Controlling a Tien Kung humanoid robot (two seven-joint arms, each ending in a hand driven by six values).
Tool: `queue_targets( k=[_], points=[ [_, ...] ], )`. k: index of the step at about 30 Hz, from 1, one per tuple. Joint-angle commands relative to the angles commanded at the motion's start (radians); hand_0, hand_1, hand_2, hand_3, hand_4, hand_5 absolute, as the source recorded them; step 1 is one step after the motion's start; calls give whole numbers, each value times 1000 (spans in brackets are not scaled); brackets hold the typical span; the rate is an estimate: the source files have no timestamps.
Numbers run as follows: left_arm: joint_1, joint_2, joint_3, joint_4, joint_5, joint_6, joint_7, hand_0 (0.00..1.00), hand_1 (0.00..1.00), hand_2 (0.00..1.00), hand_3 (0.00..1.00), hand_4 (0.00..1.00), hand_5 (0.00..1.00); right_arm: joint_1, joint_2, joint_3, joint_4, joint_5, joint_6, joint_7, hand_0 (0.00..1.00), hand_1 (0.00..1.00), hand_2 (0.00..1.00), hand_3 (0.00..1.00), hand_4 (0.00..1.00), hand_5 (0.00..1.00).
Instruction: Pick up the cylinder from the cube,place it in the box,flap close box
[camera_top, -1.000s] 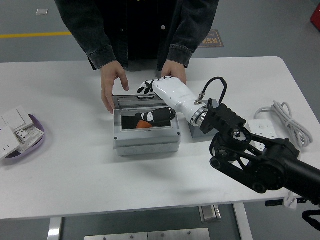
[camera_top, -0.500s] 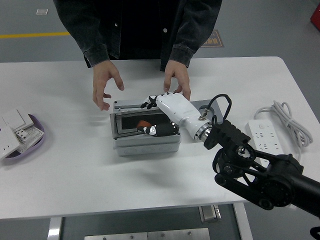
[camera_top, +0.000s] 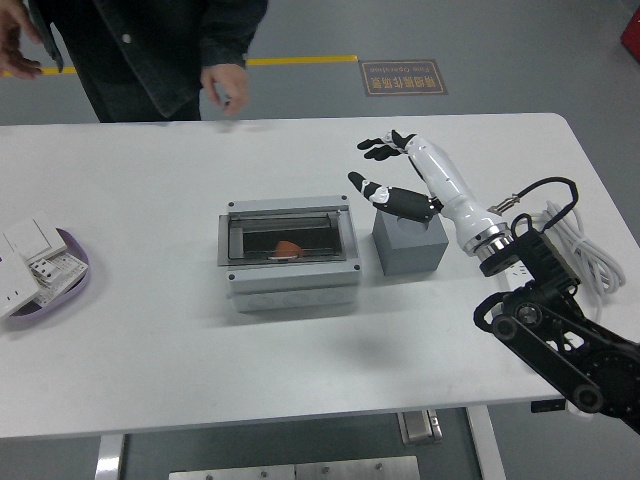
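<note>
Hovering above the cube (camera_top: 409, 243), the right hand (camera_top: 400, 175) spreads its fingers, empty.

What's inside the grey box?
Inside the grey box, an orange cylinder shows through the closed see-through flap. Glare hides the rest of the inside.

White table (camera_top: 150, 330); grey floor (camera_top: 500, 50), yellow floor line (camera_top: 300, 61), floor sign (camera_top: 405, 77)
</note>
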Motion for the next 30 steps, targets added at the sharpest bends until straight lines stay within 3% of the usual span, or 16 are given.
queue_targets(
  k=[5,11,12,16,30],
  points=[
    [-2,3,-2,0,3,0,-2,576,602,592,618,632,166,-75,24,134,-34,172,43,102,681,635,643,666,706,432],
    [-4,10,2,0,-1,-1,-1,575,602,592,618,632,167,-125,66,251,-80,342,63,158,646,624,635,660,739,462],
    [-4,11,3,0,-2,0,-1,575,602,591,619,632,166,-130,71,261,-86,366,63,164,718,638,637,660,752,465],
    [-7,20,9,0,-13,0,0,575,602,591,619,632,166,-144,95,288,-112,454,59,178,718,638,637,660,752,465],
    [4,36,11,0,-53,7,3,575,602,591,618,632,166,-184,132,346,-129,504,60,179,708,633,628,652,722,420]
  ],
)
